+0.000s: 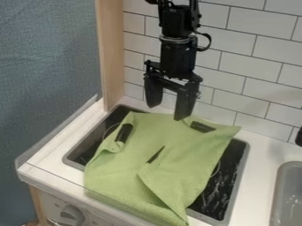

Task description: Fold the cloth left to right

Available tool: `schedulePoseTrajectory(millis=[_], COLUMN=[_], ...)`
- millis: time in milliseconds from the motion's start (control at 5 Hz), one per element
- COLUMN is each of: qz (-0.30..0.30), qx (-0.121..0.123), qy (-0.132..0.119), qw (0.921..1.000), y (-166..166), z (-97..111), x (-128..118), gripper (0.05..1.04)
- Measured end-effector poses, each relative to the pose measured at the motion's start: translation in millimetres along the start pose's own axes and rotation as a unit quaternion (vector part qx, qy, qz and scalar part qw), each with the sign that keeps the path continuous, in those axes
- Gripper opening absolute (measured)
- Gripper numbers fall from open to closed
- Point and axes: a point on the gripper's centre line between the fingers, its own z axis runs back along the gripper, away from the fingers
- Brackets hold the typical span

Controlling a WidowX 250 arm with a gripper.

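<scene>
While the arm hung down from the top edge of the frame, the gripper [167, 112] stood at upper centre with its two fingers spread wide and nothing between them. One fingertip overlapped the cloth's far edge in the view; contact could not be determined. The green cloth [118, 176] lay at centre to lower centre, rumpled, over the dark recessed panel [221, 194] in the white counter [53, 163]. A diagonal crease ran through its lower half, and its near end reached over the counter's front edge at the bottom of the frame. Three dark patches showed within its outline: upper left, upper right and middle. A grey basin [277, 194] was at lower right, a knob [72, 214] at lower left, and white wall tiles [254, 64] at upper right.
</scene>
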Motion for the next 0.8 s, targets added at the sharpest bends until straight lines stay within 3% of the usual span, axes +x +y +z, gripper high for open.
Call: schedulePoseTrajectory(millis=[400, 600, 800], qz=[0.012, 0.045, 0.082], qx=[-0.023, 0.011, 0.037], qy=[0.029, 0.001, 0.000], qw=[0.9992, 0.9989, 0.9959], y=[3.5, 26.7, 42.8], z=[-18.0, 3.6, 4.2], x=[-13.4, -30.4, -46.5], gripper=[0.999, 0.999, 0.999])
